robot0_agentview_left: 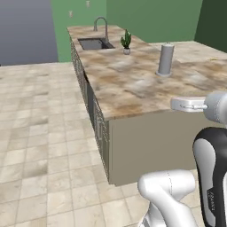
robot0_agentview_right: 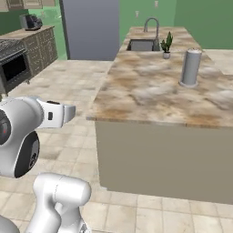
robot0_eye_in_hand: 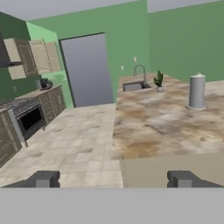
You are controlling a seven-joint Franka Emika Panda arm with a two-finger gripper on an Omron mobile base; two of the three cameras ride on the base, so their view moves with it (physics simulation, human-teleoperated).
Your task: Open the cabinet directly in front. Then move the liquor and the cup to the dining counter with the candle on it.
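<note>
Gaping pincer (robot0_eye_in_hand: pixel 113 179), fingertips (robot0_eye_in_hand: pixel 43 179) partly cropped

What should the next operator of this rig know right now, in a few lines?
End effector: open, holding nothing, pointing over the floor toward the marble counter.
Job's things: wall cabinets sit far off to the left above the stove, doors apparently shut. Bottle, cup and candle cannot be made out here.
On the counter: a sink with faucet, a small potted plant and a grey cylinder.
Done: nothing that can be seen.
Left: drive to the cabinet, open it, then carry the bottle and cup to the candle's counter.
</note>
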